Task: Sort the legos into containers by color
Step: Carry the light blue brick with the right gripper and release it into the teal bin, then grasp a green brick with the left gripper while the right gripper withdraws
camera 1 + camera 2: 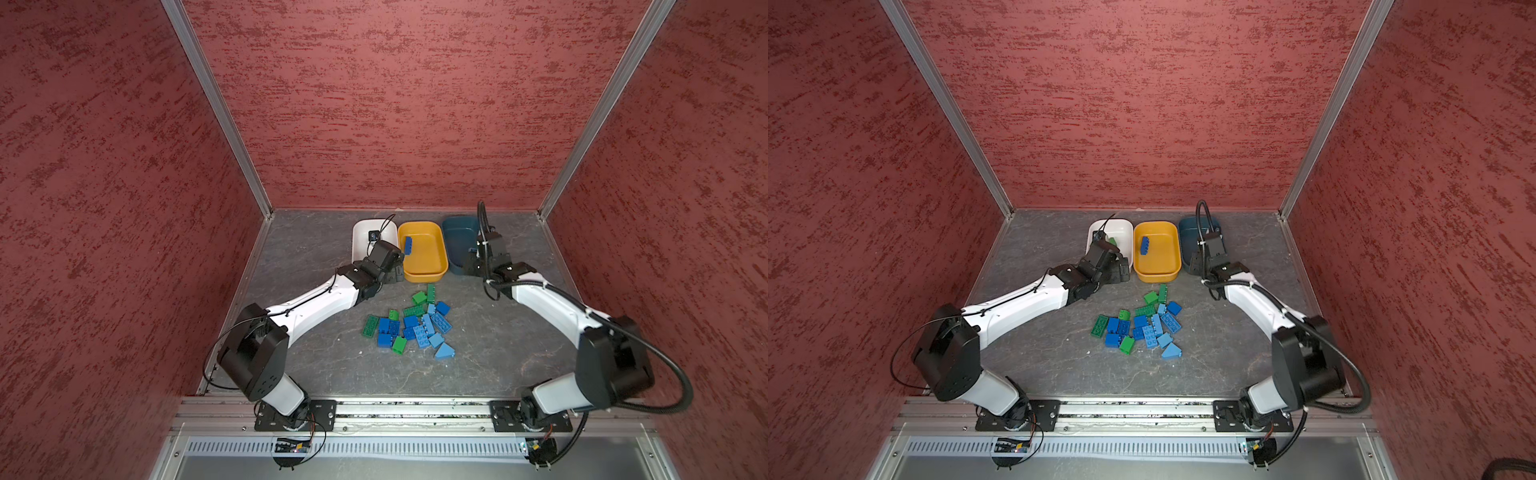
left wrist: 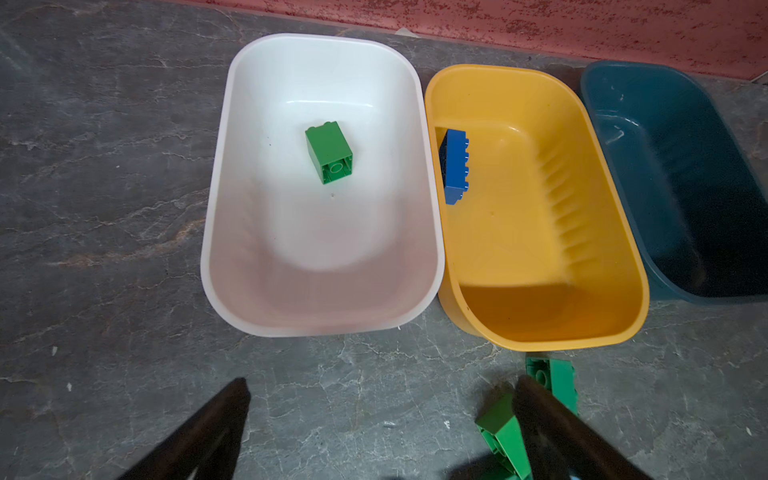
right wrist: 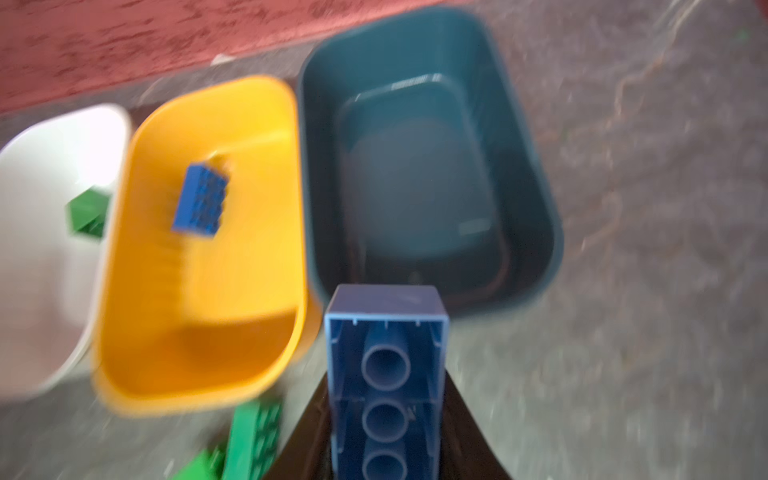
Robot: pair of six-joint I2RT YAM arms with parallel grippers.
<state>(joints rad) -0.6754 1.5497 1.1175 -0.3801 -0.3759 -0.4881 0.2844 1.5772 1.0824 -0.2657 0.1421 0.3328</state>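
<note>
Three tubs abreast: white tub (image 2: pixel 245 124), yellow tub (image 2: pixel 582 166), teal tub (image 2: pixel 665 145). At the teal tub's near end the right gripper (image 3: pixel 384 399) clamps a light blue brick (image 3: pixel 386 307); one end is cut off by the frame and the background is blurred. The left gripper (image 2: pixel 382 386) gapes empty beside the white tub, which holds one green brick (image 2: pixel 328 151). In both top views the left arm (image 1: pixel 316 299) covers part of the white tub and the right arm (image 1: pixel 544 299) part of the teal tub.

A blurred frame: the right claw (image 3: pixel 386 388) grips a light blue brick (image 3: pixel 386 332), hollow underside showing 3 tubes, in front of the teal tub (image 3: pixel 536 199). The yellow tub (image 3: pixel 232 291) holds 1 dark blue brick (image 3: pixel 200 203); the white tub (image 3: pixel 41 257), 1 green brick (image 3: pixel 87 214).
</note>
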